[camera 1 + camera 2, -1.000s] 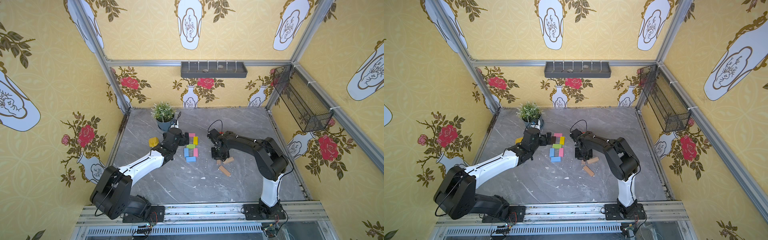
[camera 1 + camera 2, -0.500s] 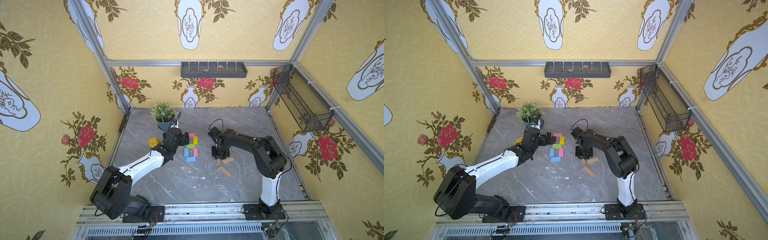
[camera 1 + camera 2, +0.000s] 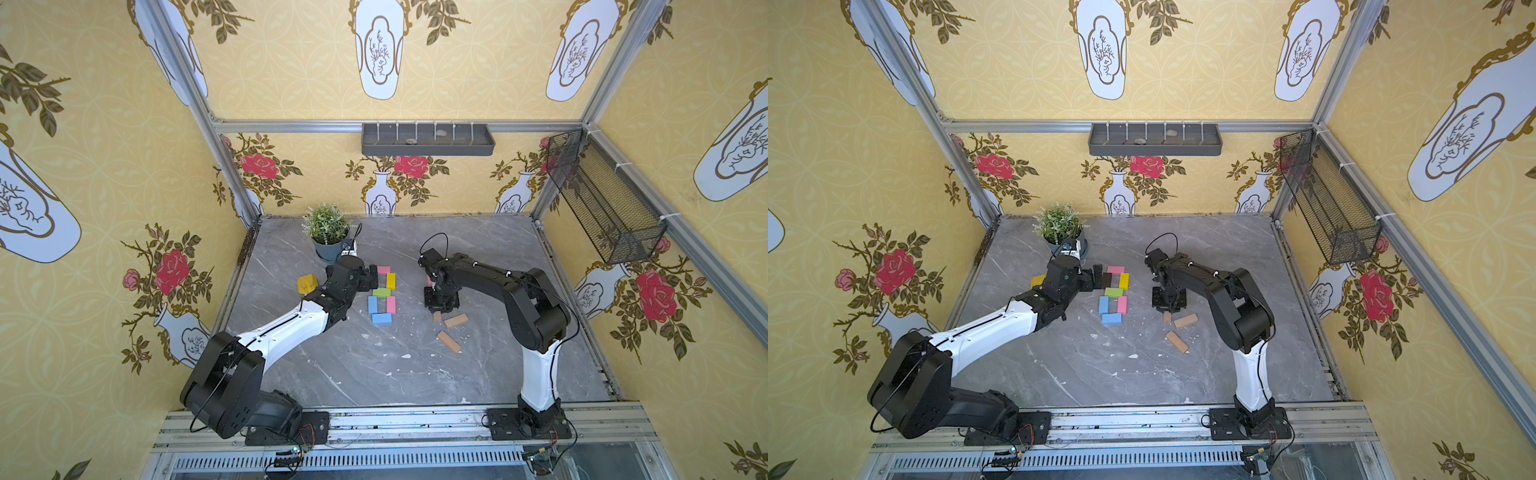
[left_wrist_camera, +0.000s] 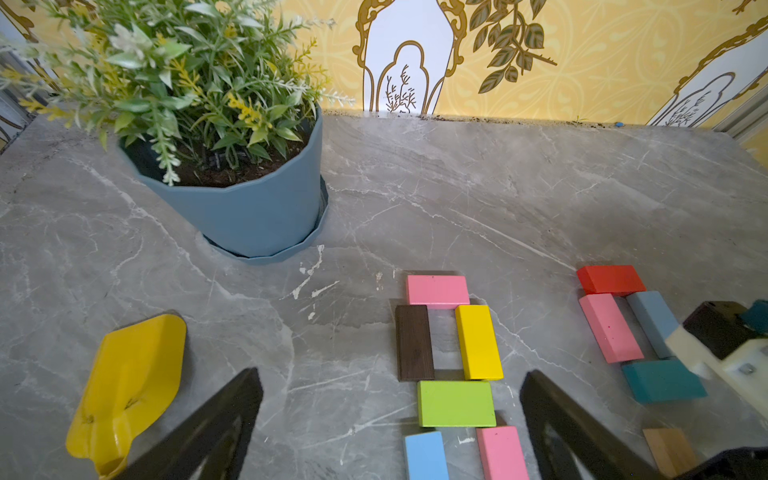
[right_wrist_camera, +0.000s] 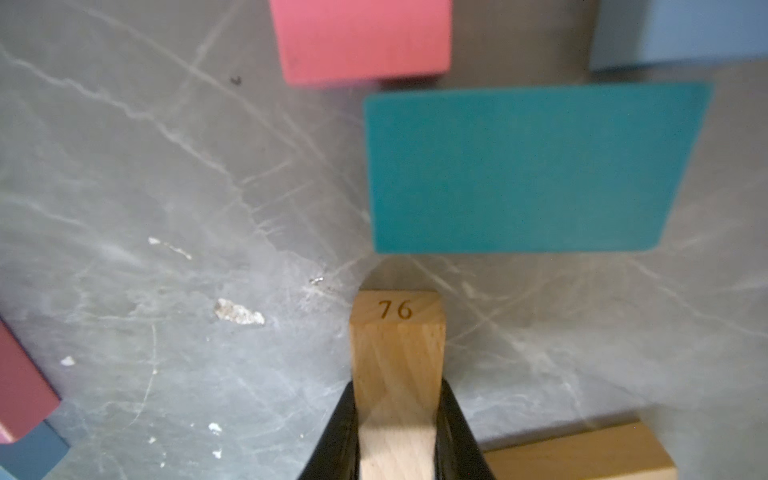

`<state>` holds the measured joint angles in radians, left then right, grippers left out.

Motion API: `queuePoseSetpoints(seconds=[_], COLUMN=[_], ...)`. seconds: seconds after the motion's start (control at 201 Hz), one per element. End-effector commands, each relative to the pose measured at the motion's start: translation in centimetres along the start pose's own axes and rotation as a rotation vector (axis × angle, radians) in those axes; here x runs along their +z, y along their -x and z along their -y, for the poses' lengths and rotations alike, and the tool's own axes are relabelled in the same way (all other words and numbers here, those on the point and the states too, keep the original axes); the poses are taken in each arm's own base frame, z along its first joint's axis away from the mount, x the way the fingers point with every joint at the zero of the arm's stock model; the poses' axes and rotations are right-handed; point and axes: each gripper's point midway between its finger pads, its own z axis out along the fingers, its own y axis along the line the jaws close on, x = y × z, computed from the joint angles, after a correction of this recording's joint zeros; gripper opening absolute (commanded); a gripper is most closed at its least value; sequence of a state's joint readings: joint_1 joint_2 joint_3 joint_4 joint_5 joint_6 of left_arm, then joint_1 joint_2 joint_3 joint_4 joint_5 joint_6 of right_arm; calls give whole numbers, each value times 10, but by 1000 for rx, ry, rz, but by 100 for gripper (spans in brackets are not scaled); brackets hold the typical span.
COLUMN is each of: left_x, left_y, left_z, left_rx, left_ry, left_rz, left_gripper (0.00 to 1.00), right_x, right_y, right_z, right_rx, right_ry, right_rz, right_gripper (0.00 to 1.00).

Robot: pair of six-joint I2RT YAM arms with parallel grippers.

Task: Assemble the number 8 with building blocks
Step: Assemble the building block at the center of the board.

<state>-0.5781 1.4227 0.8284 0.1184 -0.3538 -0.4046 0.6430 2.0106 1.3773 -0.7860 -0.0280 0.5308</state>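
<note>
tan block (image 5: pixel 397 365) marked 76: pinched in the right fingers (image 5: pixel 338 440), maybe just off the counter (image 5: pixel 145 208) | coloured blocks (image 3: pixel 381 292): lie flat in an 8 shape between the arms | left fingers (image 4: pixel 216 432): spread wide, low beside that 8

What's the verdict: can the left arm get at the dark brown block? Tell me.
Probably yes: the open left gripper sits just short of the dark brown block, nothing between them, though the green block crowds it.
</note>
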Motion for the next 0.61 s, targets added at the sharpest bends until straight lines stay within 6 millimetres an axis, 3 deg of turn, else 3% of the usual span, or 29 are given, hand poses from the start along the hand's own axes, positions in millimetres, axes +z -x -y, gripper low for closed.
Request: queuePoseSetpoints(seconds=[0.0, 0.602], left_x=[2, 4], left_y=[1, -1], left_z=[1, 2], left_rx=[0, 3], left_ry=[-4, -4], left_rz=[1, -6], left_gripper=[100, 100], right_x=[11, 17], right_y=[24, 31], right_z=[-1, 3], right_rx=[-10, -19], right_ry=[-2, -7], right_rz=[88, 82], right_gripper=[17, 16])
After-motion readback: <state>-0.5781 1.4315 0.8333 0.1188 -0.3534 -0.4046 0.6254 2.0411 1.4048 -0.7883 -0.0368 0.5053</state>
